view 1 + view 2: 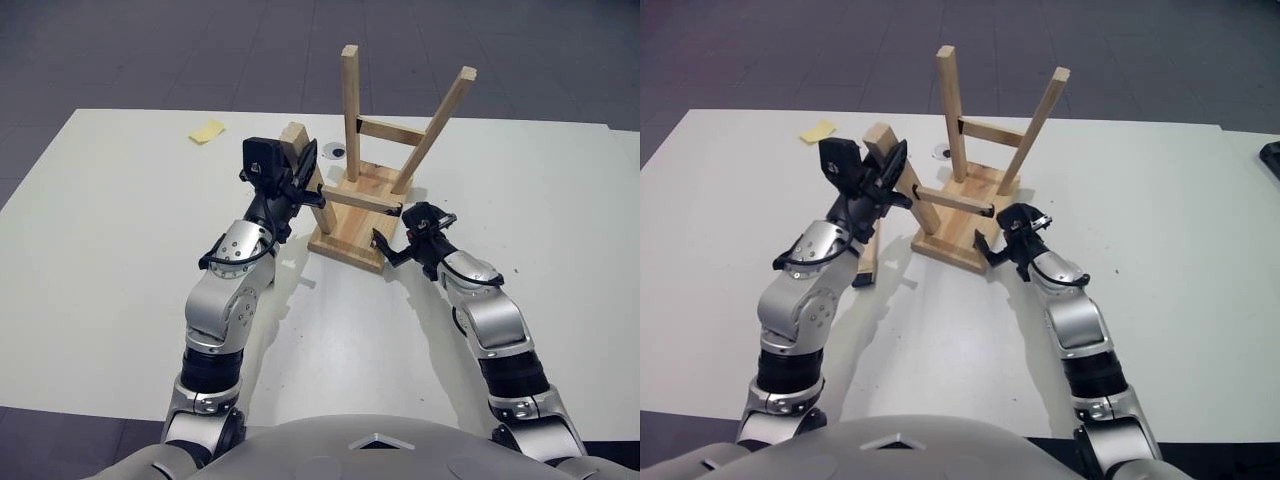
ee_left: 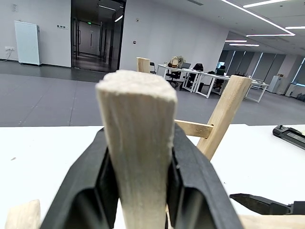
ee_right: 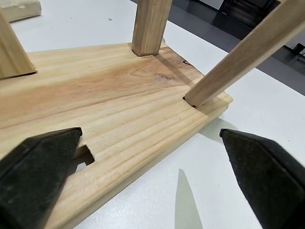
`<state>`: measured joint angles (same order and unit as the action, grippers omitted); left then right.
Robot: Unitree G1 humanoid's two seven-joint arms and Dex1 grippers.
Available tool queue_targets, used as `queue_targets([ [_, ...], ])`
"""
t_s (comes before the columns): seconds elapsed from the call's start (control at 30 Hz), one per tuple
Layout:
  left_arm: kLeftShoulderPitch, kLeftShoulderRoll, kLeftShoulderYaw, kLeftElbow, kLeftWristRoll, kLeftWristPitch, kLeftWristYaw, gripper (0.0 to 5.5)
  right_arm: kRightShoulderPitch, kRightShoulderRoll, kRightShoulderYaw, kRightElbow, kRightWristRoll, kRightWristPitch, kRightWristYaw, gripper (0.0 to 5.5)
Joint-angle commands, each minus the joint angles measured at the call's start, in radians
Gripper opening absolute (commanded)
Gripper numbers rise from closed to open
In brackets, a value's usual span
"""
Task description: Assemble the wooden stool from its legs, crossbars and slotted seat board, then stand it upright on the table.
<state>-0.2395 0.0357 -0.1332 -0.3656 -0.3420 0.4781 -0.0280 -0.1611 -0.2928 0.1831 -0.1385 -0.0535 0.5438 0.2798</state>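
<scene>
The slotted seat board [image 1: 350,228] lies flat on the white table [image 1: 120,230]. Two legs [image 1: 350,100] [image 1: 437,125] stand up from its far side, joined by a crossbar [image 1: 390,131]. My left gripper [image 1: 292,172] is shut on a third leg [image 2: 138,143], which leans at the board's near left corner; a lower crossbar [image 1: 360,200] runs from it to the right. At the board's near right corner my right gripper [image 3: 152,157] is open, its fingers [image 3: 38,162] either side of the edge by an empty slot [image 3: 86,155]. A fourth leg [image 1: 868,262] lies under my left arm.
A yellow note [image 1: 207,130] lies at the table's far left. Behind the stool there is a round hole [image 1: 337,151] in the tabletop. A black device [image 1: 1270,155] sits at the far right edge. Bare tabletop spreads to the left and right of the stool.
</scene>
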Motion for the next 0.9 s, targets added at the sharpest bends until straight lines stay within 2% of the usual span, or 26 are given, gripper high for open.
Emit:
queue_targets([
  [0.03,-0.006,-0.049,0.006,0.063,-0.023,0.028,-0.010,1.50,-0.026,0.011,0.005,0.022,-0.008,-0.004,0.001,5.40],
  [0.5,-0.091,-0.122,0.108,-0.009,-0.100,-0.011,-0.018,3.59,-0.028,0.020,-0.014,0.058,-0.009,-0.034,-0.013,5.40],
  [0.57,-0.124,-0.089,0.182,-0.063,-0.139,0.005,0.001,4.00,-0.017,0.018,-0.040,0.053,-0.012,-0.030,-0.036,5.40],
  [0.67,-0.182,0.040,0.358,-0.111,-0.177,0.068,0.047,4.55,0.043,0.011,-0.137,-0.027,0.031,-0.045,-0.053,5.40],
  [0.73,-0.158,0.129,0.389,-0.104,-0.147,0.145,0.055,4.94,0.105,0.017,-0.218,-0.134,0.080,-0.057,-0.053,5.40],
  [0.8,-0.067,0.172,0.360,-0.086,-0.113,0.244,0.067,5.31,0.137,0.029,-0.299,-0.234,0.123,-0.054,-0.069,5.40],
  [0.9,0.058,0.176,0.238,-0.032,-0.059,0.345,0.070,5.36,0.123,0.048,-0.377,-0.275,0.162,-0.050,-0.107,5.40],
])
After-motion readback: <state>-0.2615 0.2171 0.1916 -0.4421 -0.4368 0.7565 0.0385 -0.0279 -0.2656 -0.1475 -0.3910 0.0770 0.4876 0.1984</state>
